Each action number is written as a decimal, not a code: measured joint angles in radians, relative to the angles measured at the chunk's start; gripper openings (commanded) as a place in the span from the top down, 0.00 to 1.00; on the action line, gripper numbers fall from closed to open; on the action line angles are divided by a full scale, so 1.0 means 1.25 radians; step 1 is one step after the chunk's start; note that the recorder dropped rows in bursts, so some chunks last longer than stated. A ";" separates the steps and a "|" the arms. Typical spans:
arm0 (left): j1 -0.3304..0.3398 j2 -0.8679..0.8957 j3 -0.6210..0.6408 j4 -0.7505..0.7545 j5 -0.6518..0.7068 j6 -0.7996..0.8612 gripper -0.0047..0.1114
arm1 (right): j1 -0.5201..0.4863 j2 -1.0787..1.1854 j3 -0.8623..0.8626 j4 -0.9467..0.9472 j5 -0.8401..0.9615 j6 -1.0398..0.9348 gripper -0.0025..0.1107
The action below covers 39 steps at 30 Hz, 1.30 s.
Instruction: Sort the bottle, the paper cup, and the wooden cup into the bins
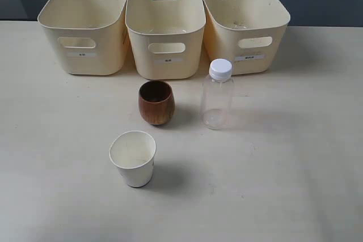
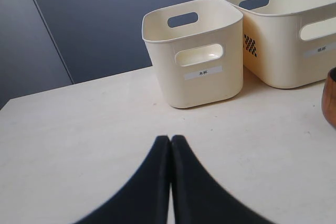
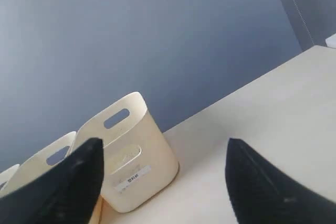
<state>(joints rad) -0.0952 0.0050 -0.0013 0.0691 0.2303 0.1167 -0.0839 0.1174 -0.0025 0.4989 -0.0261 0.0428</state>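
Three cream bins stand in a row at the back of the pale worktop [image 1: 295, 168], just beside one another: the left bin [image 1: 85, 26], the middle bin [image 1: 165, 32] and the right bin [image 1: 244, 26], each with oval handle cutouts and a small front label (the print is too small to read). In front of the middle bin the wooden cup [image 1: 156, 102] stands upright, apart from the bins. Nearer the camera and slightly left of it sits the paper cup [image 1: 133, 158], upright and open-mouthed. To the right of the wooden cup, near the right bin's front, the bottle [image 1: 218, 93] stands upright with its white cap on.

The left end effector [image 2: 170, 145] has its dark fingers pressed together above bare worktop, holding nothing. The right end effector [image 3: 165, 153] is spread wide, nothing between its fingers.
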 measured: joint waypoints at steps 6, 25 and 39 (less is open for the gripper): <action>0.000 0.000 0.000 0.000 0.000 0.000 0.96 | 0.000 0.000 0.000 0.124 -0.001 0.010 0.42; 0.000 0.000 0.000 0.000 0.000 0.000 0.96 | 0.000 0.000 0.000 0.213 -0.003 0.014 0.42; 0.000 0.000 0.000 0.000 0.000 0.000 0.96 | 0.000 0.000 0.000 0.213 0.011 0.014 0.42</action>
<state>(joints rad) -0.0952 0.0050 -0.0013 0.0691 0.2303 0.1167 -0.0839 0.1174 -0.0025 0.7654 -0.0122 0.0597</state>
